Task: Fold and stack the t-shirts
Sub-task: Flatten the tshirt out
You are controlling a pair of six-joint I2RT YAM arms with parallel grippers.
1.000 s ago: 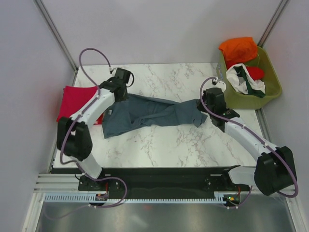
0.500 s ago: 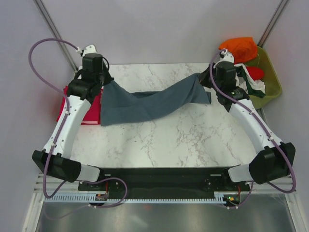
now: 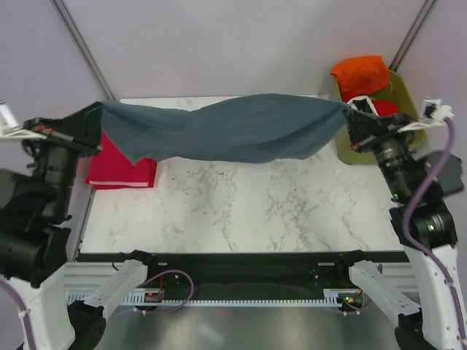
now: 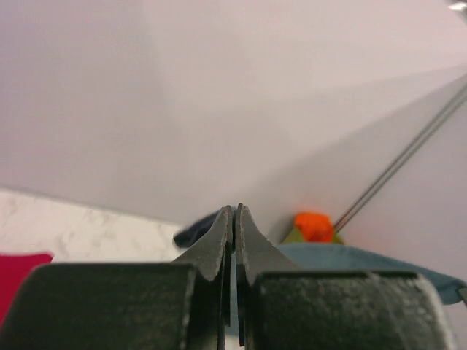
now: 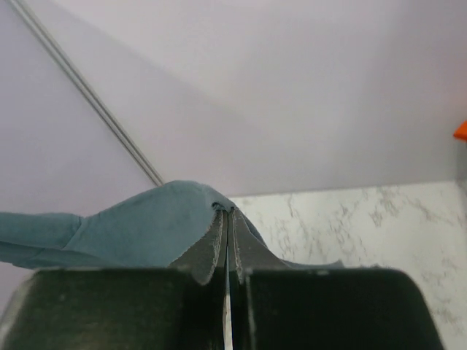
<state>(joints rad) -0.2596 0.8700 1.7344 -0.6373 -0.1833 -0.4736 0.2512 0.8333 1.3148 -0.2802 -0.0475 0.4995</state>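
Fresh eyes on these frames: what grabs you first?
The slate-blue t-shirt, pulled out in the air between the left gripper and the right gripper, spanning the far side of the table. Next come the red folded t-shirt lying at the table's left edge, and the olive basket at the far right corner with an orange t-shirt heaped on top.

Light is bright, flat and diffuse: no glare on the bench [image 3: 241, 204], only faint soft shadows. Top view is sharp. In the wrist views my left fingers [image 4: 215, 251] and right fingers [image 5: 208, 254] are dark and blurred up close. The wall beyond the tips shows broad soft shading, slightly out of focus.
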